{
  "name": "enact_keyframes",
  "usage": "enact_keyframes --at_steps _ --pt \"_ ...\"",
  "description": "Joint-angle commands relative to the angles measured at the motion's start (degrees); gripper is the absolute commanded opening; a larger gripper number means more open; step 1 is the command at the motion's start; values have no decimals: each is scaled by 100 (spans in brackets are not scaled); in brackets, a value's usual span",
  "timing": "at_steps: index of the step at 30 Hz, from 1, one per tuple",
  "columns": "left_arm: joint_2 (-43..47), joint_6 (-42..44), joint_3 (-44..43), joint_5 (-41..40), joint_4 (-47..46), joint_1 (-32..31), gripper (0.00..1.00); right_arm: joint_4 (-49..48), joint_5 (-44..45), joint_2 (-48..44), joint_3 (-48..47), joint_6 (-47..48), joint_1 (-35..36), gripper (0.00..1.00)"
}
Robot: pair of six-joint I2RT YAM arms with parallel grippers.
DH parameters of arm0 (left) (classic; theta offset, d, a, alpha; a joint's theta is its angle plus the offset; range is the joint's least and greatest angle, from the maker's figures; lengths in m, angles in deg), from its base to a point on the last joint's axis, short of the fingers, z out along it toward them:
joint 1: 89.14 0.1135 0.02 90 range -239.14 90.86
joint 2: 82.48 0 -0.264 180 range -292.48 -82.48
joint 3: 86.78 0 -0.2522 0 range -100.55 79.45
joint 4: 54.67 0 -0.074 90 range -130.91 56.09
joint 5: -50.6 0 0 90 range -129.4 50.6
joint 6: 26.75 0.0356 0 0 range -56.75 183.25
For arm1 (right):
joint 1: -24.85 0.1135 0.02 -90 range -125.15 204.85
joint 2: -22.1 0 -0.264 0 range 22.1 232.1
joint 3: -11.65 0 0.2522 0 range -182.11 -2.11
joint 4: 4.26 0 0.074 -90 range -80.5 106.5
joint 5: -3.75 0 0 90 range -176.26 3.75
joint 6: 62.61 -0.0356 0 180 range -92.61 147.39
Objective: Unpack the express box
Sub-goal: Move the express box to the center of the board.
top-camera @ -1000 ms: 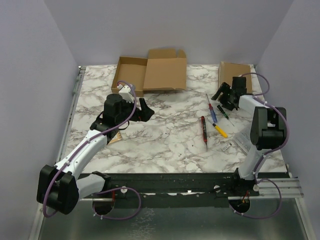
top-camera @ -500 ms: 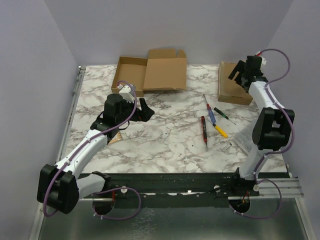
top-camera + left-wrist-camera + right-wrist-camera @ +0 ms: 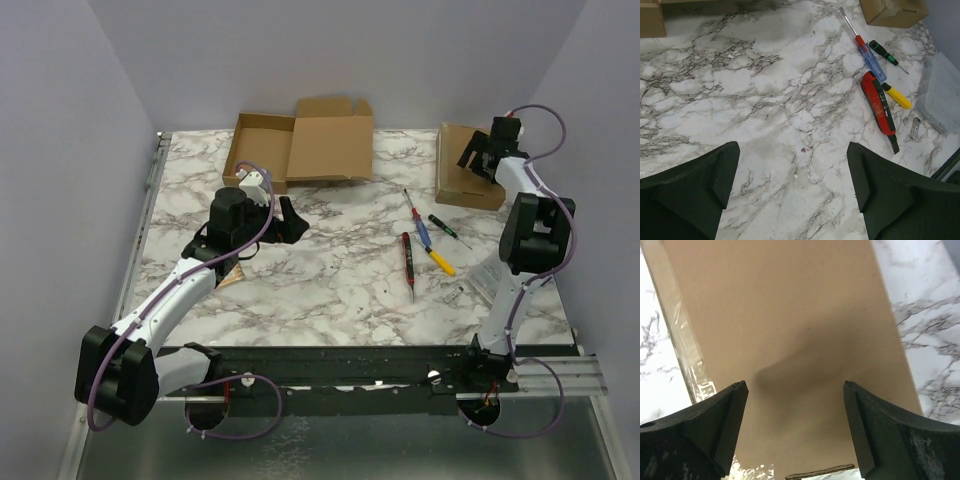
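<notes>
Danger of sliding off the flat lid when closing from straight above, with no edge between the jaws; danger also of pushing the express box [image 3: 460, 182] toward the table [image 3: 330, 280] rim at 3 o'clock. Lying flat at about 1 o'clock, long axis from 12 to 6. Right gripper [image 3: 478, 155] over it, spread wide, empty; left gripper [image 3: 290, 220] toward 9 o'clock, wide and empty too.

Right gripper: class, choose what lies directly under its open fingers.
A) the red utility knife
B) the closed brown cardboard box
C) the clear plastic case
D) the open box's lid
B: the right wrist view shows the right gripper open over the closed brown cardboard box.
</notes>
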Motion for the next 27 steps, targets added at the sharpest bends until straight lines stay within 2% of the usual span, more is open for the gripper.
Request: enact_keyframes --at_steps 1,10,21,27 --pt "-67 75 0 65 -95 7 96 -93 -370 -78 254 9 220 86" --pt "-67 74 0 61 -94 7 96 -277 -236 -254 907 -123 1069 85" --pt "-15 75 25 26 -96 20 96 -157 -485 -263 965 -473 2429 84" --pt "-9 92 33 -1 -101 16 96 -349 -877 -678 1662 -984 2836 83"
